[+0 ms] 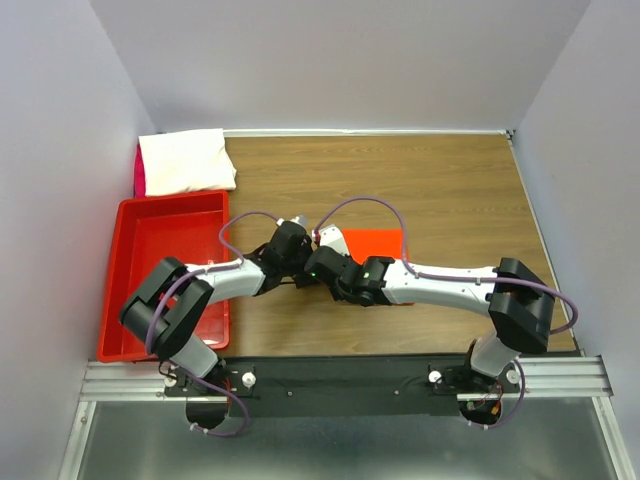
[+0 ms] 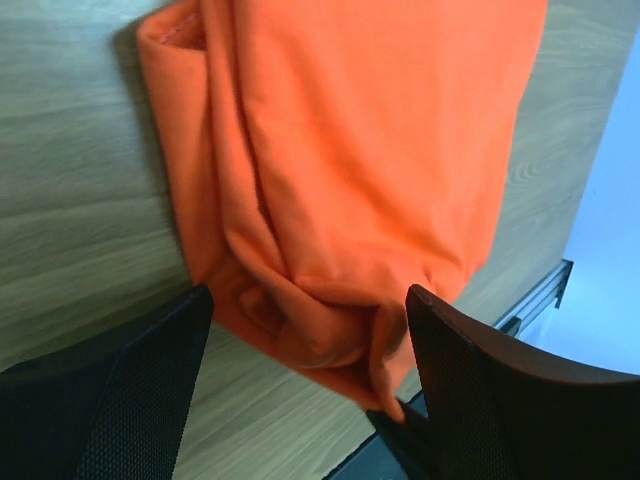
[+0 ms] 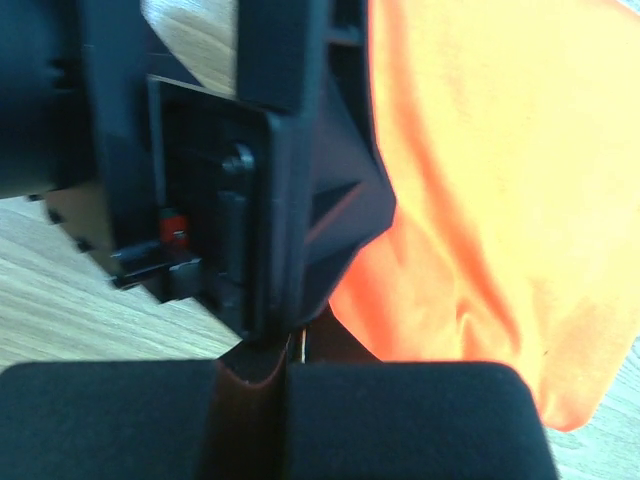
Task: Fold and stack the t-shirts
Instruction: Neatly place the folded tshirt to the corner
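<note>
The orange-red t-shirt [image 1: 377,243] lies on the wooden table, its left part hidden under both wrists. In the left wrist view the shirt [image 2: 350,150] is folded lengthwise, and its bunched end sits between the wide-apart fingers of my open left gripper [image 2: 305,300]. That gripper [image 1: 298,250] is at the shirt's left edge. My right gripper [image 1: 322,268] is right beside it. In the right wrist view its pads [image 3: 400,420] are pressed together with no cloth showing between them, and the shirt [image 3: 500,200] lies to the right. The white t-shirt [image 1: 186,160] lies folded at the back left, on a pink one [image 1: 140,172].
A red plastic bin [image 1: 150,290] stands at the left edge of the table, beside the left arm. The left gripper's black body [image 3: 260,150] fills the right wrist view just ahead of the right fingers. The table's metal front rail [image 2: 545,290] runs near the shirt's end.
</note>
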Tool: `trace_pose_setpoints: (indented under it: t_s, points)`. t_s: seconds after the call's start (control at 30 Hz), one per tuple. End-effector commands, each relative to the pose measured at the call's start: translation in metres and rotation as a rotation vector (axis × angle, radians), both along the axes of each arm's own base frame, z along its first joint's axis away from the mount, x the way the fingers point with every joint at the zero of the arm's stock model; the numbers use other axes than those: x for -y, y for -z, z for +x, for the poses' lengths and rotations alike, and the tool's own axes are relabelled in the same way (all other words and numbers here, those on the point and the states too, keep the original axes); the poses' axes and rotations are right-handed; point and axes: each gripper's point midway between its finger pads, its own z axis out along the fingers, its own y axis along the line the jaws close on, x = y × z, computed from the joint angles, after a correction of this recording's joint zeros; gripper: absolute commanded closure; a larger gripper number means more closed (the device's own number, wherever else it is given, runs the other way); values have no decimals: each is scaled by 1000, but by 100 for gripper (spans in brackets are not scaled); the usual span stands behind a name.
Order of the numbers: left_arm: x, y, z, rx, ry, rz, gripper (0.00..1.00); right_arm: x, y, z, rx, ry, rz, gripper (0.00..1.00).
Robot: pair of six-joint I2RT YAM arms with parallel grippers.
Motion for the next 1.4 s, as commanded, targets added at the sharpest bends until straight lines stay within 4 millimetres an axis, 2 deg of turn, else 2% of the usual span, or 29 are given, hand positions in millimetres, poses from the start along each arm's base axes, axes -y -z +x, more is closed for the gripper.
trace_pose_setpoints:
  t_s: [0.0,0.23,0.4,0.5,0.63,0.8,1.07,1.23,1.37]
  points:
    - [-8,-12,8,51,-66,19,14,-5,-11,2,24,11,59,99]
    - [-20,-11,7,61,-85,88,14,-3,-9,1,22,15,57,99]
    - [-27,-3,-1,35,-92,100,13,-4,-19,2,37,34,89,99]
    - [-23,-1,-5,17,-75,75,13,-3,-32,4,61,40,118,99]
    - [-12,-5,-2,17,-59,30,13,-1,-38,5,74,44,136,99]
    - [3,-5,2,-16,-35,-20,13,0,-32,1,57,34,130,99]
    - [10,1,-1,-62,-50,-77,14,0,-27,-3,38,20,132,99]
    - [12,5,-3,-79,-66,-115,17,-2,-22,-7,15,10,138,99]
    - [14,10,-1,-88,-66,-110,24,-5,-23,-8,10,0,146,99]
